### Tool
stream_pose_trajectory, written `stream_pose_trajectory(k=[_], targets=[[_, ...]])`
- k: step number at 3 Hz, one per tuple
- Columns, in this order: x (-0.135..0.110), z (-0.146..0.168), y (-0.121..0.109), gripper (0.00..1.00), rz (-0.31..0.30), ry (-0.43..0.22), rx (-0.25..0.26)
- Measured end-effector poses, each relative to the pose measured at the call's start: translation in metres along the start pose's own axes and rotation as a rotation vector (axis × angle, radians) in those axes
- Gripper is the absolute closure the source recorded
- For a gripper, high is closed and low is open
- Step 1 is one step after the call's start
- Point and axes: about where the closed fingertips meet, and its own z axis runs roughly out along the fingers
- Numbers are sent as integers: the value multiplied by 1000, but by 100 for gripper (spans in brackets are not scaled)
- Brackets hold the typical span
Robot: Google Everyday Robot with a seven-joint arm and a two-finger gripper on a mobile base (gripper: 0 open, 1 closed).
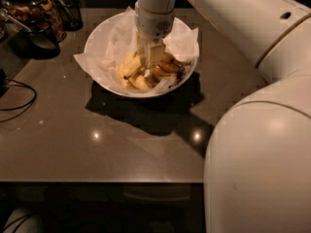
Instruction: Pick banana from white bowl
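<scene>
Paper lines the white bowl on a dark table. The gripper hangs low inside it, over the banana lying there; its grip cannot be told.

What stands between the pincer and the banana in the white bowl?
Nothing visible does. The pincer is low inside the white bowl, right beside the brownish banana; the crinkled paper lies underneath, not between them.

Desk stock, by count.
One white bowl; bananas, two at least, total unclear; one glass jar; one cable; one end effector, down inside the bowl.
</scene>
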Motion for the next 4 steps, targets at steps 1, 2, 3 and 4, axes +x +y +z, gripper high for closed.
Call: stream_pose_trajectory(k=[1,2,3,4], targets=[[0,1,-1,100,0,-1,3],[1,-3,-4,100,33,-7,18],[3,-12,-4,100,60,-13,30],[6,-49,-21,100,77,17,103]])
